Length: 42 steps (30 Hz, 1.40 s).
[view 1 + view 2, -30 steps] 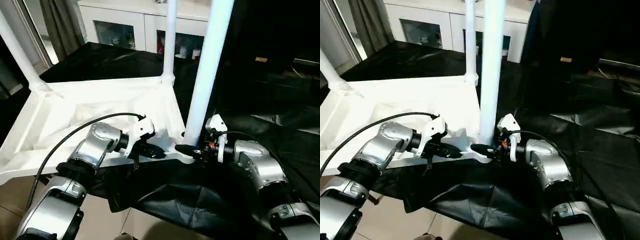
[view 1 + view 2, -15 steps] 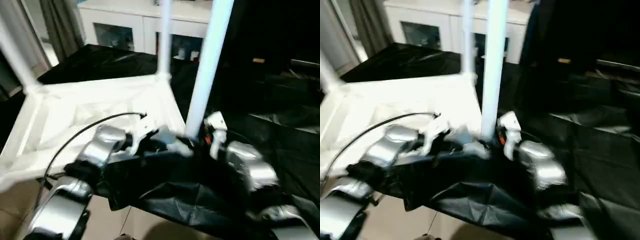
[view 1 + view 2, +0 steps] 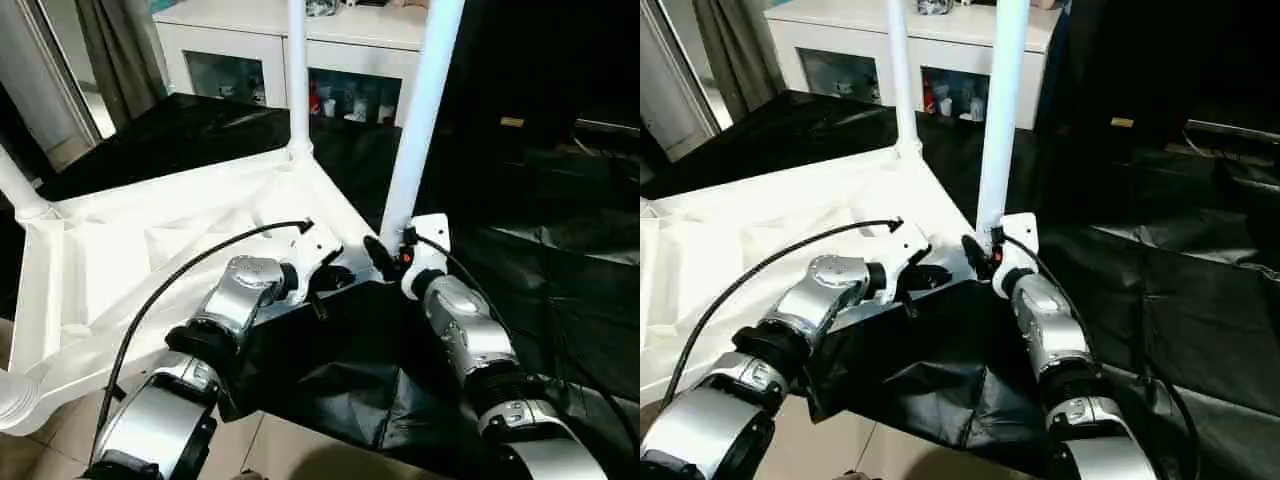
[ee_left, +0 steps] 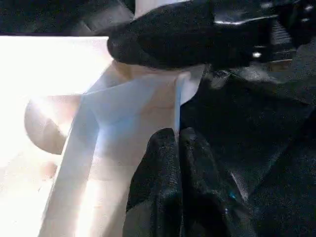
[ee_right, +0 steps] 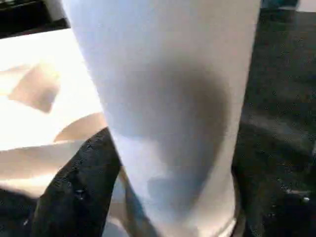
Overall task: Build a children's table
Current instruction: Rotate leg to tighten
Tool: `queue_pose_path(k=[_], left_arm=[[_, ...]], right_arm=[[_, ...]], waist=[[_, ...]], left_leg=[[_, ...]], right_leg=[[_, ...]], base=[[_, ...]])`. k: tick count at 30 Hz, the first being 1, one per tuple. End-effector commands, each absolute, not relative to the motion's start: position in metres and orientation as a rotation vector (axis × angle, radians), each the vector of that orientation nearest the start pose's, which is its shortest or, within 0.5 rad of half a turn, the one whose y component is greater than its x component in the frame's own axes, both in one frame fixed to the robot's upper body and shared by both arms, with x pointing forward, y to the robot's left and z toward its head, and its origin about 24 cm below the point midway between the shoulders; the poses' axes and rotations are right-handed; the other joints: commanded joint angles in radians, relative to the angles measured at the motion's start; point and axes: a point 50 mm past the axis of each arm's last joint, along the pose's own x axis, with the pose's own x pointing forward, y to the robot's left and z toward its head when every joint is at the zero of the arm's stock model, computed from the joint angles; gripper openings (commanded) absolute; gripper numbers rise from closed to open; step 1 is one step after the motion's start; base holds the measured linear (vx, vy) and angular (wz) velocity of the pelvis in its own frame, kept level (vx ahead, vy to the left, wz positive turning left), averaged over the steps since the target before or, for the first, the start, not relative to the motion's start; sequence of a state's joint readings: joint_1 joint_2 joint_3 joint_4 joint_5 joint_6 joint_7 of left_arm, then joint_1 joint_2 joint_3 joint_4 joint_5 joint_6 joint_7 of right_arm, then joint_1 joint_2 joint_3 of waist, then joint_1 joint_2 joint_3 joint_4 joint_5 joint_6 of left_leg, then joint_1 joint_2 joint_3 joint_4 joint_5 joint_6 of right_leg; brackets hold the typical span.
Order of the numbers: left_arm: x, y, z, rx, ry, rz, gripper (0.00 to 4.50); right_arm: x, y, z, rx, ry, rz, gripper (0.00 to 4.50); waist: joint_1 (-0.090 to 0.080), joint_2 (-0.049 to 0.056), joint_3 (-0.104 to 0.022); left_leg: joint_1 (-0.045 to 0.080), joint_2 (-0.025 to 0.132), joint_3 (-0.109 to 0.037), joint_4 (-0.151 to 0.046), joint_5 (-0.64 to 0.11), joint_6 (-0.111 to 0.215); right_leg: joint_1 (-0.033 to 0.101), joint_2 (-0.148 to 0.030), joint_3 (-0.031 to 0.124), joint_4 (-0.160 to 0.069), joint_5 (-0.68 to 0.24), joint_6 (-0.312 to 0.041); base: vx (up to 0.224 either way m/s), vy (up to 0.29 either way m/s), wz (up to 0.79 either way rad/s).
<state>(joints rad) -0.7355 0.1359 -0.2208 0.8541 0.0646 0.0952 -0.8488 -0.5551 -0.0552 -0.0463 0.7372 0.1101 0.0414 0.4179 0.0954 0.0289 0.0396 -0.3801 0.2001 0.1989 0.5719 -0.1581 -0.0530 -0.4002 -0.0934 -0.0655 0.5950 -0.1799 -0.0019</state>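
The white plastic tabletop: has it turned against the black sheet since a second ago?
Yes. The white plastic tabletop has swung: its near corner now sits farther up the black sheet, the far-left leg socket lower.

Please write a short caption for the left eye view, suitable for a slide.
Upside-down children's table on black sheeting; left gripper shut on its edge, right gripper at the near leg.

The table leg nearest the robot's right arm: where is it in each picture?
Left eye view: the leg stands upright, right of centre.
Right eye view: upright, just right of centre.
Left wrist view: a white sliver beyond the right gripper.
Right wrist view: close up, across the middle.
Shared landmark: the right gripper at the leg's foot.
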Motion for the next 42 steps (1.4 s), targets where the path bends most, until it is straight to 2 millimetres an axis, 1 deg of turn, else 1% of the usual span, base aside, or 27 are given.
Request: queue_pose_path(k=[1, 3, 4, 5, 6, 7, 9, 10, 11, 12, 15, 16, 18, 19, 21, 26, 28, 29, 30, 31, 32, 33, 34, 37, 40, 41, 42], left_arm=[[0.344, 0.078, 0.055, 0.299, 0.336, -1.132, 0.0], [0.342, 0.084, 0.056, 0.313, 0.339, -1.176, 0.0], [0.339, 0.091, 0.055, 0.328, 0.36, -1.223, 0.0], [0.339, 0.091, 0.055, 0.328, 0.36, -1.223, 0.0], [0.336, 0.096, 0.056, 0.336, 0.374, -1.266, 0.0], [0.335, 0.098, 0.056, 0.338, 0.378, -1.288, 0.0], [0.332, 0.102, 0.058, 0.329, 0.388, -1.337, 0.0], [0.332, 0.102, 0.058, 0.329, 0.388, -1.337, 0.0], [0.33, 0.104, 0.059, 0.317, 0.393, -1.361, 0.0], [0.327, 0.109, 0.061, 0.308, 0.409, -1.407, 0.0], [0.324, 0.114, 0.061, 0.313, 0.433, -1.442, 0.0], [0.323, 0.117, 0.059, 0.324, 0.448, -1.449, 0.0], [0.323, 0.118, 0.058, 0.326, 0.448, -1.447, 0.0], [0.322, 0.118, 0.058, 0.327, 0.448, -1.446, 0.0], [0.322, 0.12, 0.056, 0.332, 0.45, -1.433, 0.0], [0.321, 0.121, 0.055, 0.324, 0.451, -1.418, 0.0], [0.327, 0.119, 0.055, 0.345, 0.425, -1.341, 0.0], [0.331, 0.118, 0.055, 0.354, 0.415, -1.296, 0.0], [0.341, 0.115, 0.054, 0.362, 0.405, -1.176, 0.0], [0.343, 0.114, 0.054, 0.362, 0.406, -1.14, 0.0], [0.345, 0.111, 0.054, 0.356, 0.398, -1.117, 0.0], [0.347, 0.108, 0.054, 0.342, 0.392, -1.097, 0.0], [0.349, 0.105, 0.054, 0.329, 0.387, -1.073, 0.0], [0.352, 0.088, 0.054, 0.293, 0.365, -1.007, 0.0], [0.354, 0.081, 0.054, 0.28, 0.357, -0.983, 0.0], [0.353, 0.076, 0.053, 0.271, 0.354, -0.995, 0.0], [0.352, 0.07, 0.053, 0.269, 0.351, -1.001, 0.0]], right_arm=[[0.328, -0.091, 0.022, 0.05, 0.285, 0.728, 3.54], [0.326, -0.097, 0.025, 0.03, 0.277, 0.795, 3.54], [0.322, -0.105, 0.029, 0.029, 0.275, 0.892, 3.54], [0.322, -0.105, 0.029, 0.029, 0.275, 0.892, 3.54], [0.319, -0.112, 0.032, 0.019, 0.275, 0.959, 3.54], [0.318, -0.116, 0.033, 0.011, 0.275, 0.984, 3.54], [0.315, -0.124, 0.036, -0.009, 0.279, 1.042, 3.54], [0.315, -0.124, 0.036, -0.009, 0.279, 1.042, 3.54], [0.314, -0.128, 0.036, -0.019, 0.285, 1.065, 3.54], [0.313, -0.137, 0.039, -0.027, 0.287, 1.108, 3.54], [0.312, -0.144, 0.044, -0.028, 0.287, 1.154, 3.54], [0.311, -0.147, 0.045, -0.025, 0.294, 1.173, 3.54], [0.311, -0.147, 0.045, -0.026, 0.296, 1.184, 3.31], [0.311, -0.147, 0.045, -0.026, 0.296, 1.186, 3.22], [0.31, -0.145, 0.044, -0.031, 0.305, 1.192, 3.1], [0.307, -0.143, 0.041, 0.001, 0.307, 1.196, 2.68], [0.309, -0.138, 0.035, -0.014, 0.297, 1.105, 2.62], [0.313, -0.137, 0.031, -0.027, 0.303, 1.029, 2.61], [0.321, -0.135, 0.02, -0.052, 0.324, 0.849, 2.61], [0.322, -0.134, 0.017, -0.057, 0.332, 0.797, 2.61], [0.323, -0.133, 0.014, -0.049, 0.339, 0.758, 2.6], [0.324, -0.13, 0.012, -0.031, 0.343, 0.724, 2.59], [0.325, -0.126, 0.01, -0.01, 0.347, 0.686, 2.57], [0.328, -0.112, 0.007, 0.055, 0.356, 0.563, 2.56], [0.33, -0.101, 0.007, 0.061, 0.352, 0.533, 2.55], [0.331, -0.094, 0.008, 0.067, 0.357, 0.528, 2.55], [0.331, -0.087, 0.009, 0.067, 0.351, 0.535, 2.55]], waist=[[0.001, -0.01, -0.057], [0.0, -0.009, -0.06], [0.0, -0.015, -0.06], [0.0, -0.015, -0.06], [0.007, -0.014, -0.063], [0.009, -0.014, -0.065], [0.011, -0.017, -0.066], [0.015, -0.013, -0.067], [0.017, -0.016, -0.066], [0.022, -0.015, -0.066], [0.028, -0.012, -0.066], [0.033, -0.008, -0.063], [0.035, -0.01, -0.061], [0.035, -0.007, -0.061], [0.037, -0.008, -0.061], [0.04, -0.01, -0.064], [0.04, -0.006, -0.066], [0.039, -0.007, -0.065], [0.036, -0.005, -0.064], [0.032, -0.004, -0.062], [0.025, -0.004, -0.056], [0.023, -0.006, -0.055], [0.016, -0.004, -0.054], [0.009, -0.002, -0.055], [0.008, -0.001, -0.055], [0.01, 0.004, -0.056], [0.007, 0.001, -0.055]], left_leg=[[0.016, 0.028, -0.021, -0.073, -0.303, 0.017], [0.012, 0.029, -0.019, -0.068, -0.274, 0.028], [0.009, 0.029, -0.018, -0.067, -0.252, 0.039], [0.009, 0.029, -0.018, -0.067, -0.252, 0.039], [0.009, 0.032, -0.015, -0.061, -0.213, 0.06], [0.009, 0.033, -0.015, -0.059, -0.2, 0.067], [0.009, 0.033, -0.012, -0.055, -0.175, 0.084], [0.011, 0.034, -0.012, -0.052, -0.159, 0.09], [0.012, 0.034, -0.01, -0.052, -0.154, 0.093], [0.013, 0.035, -0.01, -0.051, -0.156, 0.092], [0.017, 0.037, -0.009, -0.051, -0.174, 0.091], [0.017, 0.038, -0.009, -0.053, -0.189, 0.082], [0.019, 0.038, -0.01, -0.057, -0.214, 0.065], [0.018, 0.038, -0.011, -0.057, -0.222, 0.059], [0.02, 0.038, -0.012, -0.059, -0.237, 0.039], [0.019, 0.037, -0.013, -0.057, -0.215, 0.039], [0.018, 0.037, -0.013, -0.056, -0.202, 0.04], [0.019, 0.036, -0.012, -0.056, -0.207, 0.037], [0.02, 0.034, -0.013, -0.058, -0.219, 0.025], [0.021, 0.034, -0.012, -0.059, -0.234, 0.012], [0.024, 0.031, -0.017, -0.066, -0.284, -0.018], [0.027, 0.029, -0.017, -0.067, -0.305, -0.025], [0.029, 0.03, -0.018, -0.069, -0.332, -0.027], [0.028, 0.032, -0.02, -0.071, -0.34, -0.028], [0.027, 0.028, -0.019, -0.071, -0.344, -0.024], [0.027, 0.028, -0.021, -0.071, -0.345, -0.023], [0.024, 0.028, -0.02, -0.071, -0.345, -0.02]], right_leg=[[0.043, -0.056, 0.036, -0.079, -0.27, -0.172], [0.046, -0.056, 0.036, -0.074, -0.224, -0.184], [0.049, -0.054, 0.034, -0.069, -0.189, -0.195], [0.049, -0.054, 0.034, -0.069, -0.189, -0.195], [0.049, -0.053, 0.033, -0.059, -0.126, -0.217], [0.052, -0.053, 0.032, -0.055, -0.102, -0.226], [0.051, -0.053, 0.032, -0.049, -0.055, -0.248], [0.049, -0.053, 0.031, -0.046, -0.035, -0.259], [0.047, -0.053, 0.031, -0.045, -0.025, -0.268], [0.048, -0.054, 0.032, -0.045, -0.033, -0.272], [0.045, -0.054, 0.033, -0.046, -0.05, -0.276], [0.043, -0.054, 0.033, -0.049, -0.077, -0.271], [0.043, -0.054, 0.033, -0.053, -0.114, -0.263], [0.043, -0.055, 0.034, -0.054, -0.126, -0.259], [0.042, -0.055, 0.035, -0.057, -0.149, -0.248], [0.045, -0.054, 0.035, -0.051, -0.108, -0.247], [0.042, -0.054, 0.034, -0.049, -0.087, -0.248], [0.042, -0.053, 0.034, -0.05, -0.091, -0.248], [0.04, -0.054, 0.034, -0.053, -0.112, -0.245], [0.035, -0.056, 0.036, -0.056, -0.135, -0.243], [0.037, -0.056, 0.035, -0.064, -0.224, -0.223], [0.037, -0.057, 0.034, -0.07, -0.271, -0.21], [0.034, -0.059, 0.037, -0.079, -0.318, -0.191], [0.033, -0.057, 0.038, -0.078, -0.313, -0.184], [0.032, -0.054, 0.038, -0.081, -0.298, -0.18], [0.033, -0.055, 0.038, -0.08, -0.296, -0.179], [0.033, -0.054, 0.038, -0.08, -0.293, -0.177]], base=[[0.0, 0.0, 0.0], [0.0, 0.0, 0.0], [0.0, 0.0, 0.0], [0.0, 0.0, 0.0], [0.0, 0.0, 0.0], [0.0, 0.0, 0.0], [0.0, 0.0, 0.0], [0.0, 0.0, 0.0], [0.0, 0.0, 0.0], [0.0, 0.0, 0.0], [0.0, 0.0, 0.0], [0.0, 0.0, 0.0], [0.0, 0.0, 0.0], [0.0, 0.0, 0.0], [0.0, 0.0, 0.0], [0.0, 0.0, 0.0], [0.0, 0.0, 0.0], [0.0, 0.0, 0.0], [0.0, 0.0, 0.0], [0.0, 0.0, 0.0], [0.0, 0.0, 0.0], [0.0, 0.0, 0.0], [0.0, 0.0, 0.0], [0.0, 0.0, 0.0], [0.0, 0.0, 0.0], [0.0, 0.0, 0.0], [0.0, 0.0, 0.0]])
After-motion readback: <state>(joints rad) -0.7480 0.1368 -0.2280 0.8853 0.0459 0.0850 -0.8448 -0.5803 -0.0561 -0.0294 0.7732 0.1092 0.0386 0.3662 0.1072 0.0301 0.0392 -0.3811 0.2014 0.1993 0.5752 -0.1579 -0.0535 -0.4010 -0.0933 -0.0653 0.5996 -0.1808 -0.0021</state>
